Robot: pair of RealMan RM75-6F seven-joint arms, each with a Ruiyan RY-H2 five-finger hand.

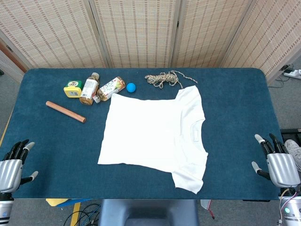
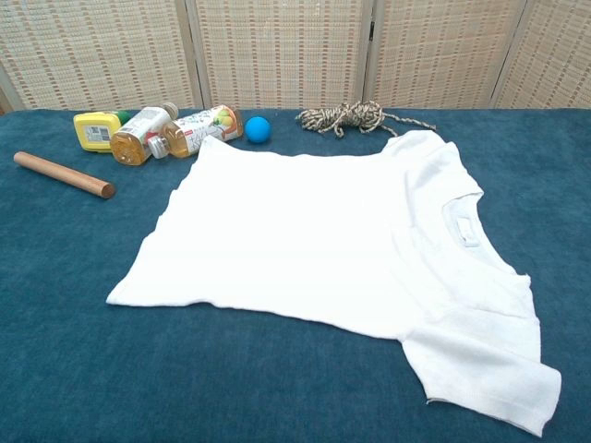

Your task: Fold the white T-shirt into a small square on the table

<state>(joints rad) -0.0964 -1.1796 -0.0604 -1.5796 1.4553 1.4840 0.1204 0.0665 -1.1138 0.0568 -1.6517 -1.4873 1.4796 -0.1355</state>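
White T-shirt [image 1: 153,134] flat, unfolded — both hands off it

bottle labels [image 2: 199,127] and yellow container label [image 2: 96,132] too small to read

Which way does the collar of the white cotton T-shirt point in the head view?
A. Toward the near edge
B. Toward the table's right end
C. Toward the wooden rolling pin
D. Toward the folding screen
B: the white cotton T-shirt lies spread flat with its collar and both sleeves on the right side.
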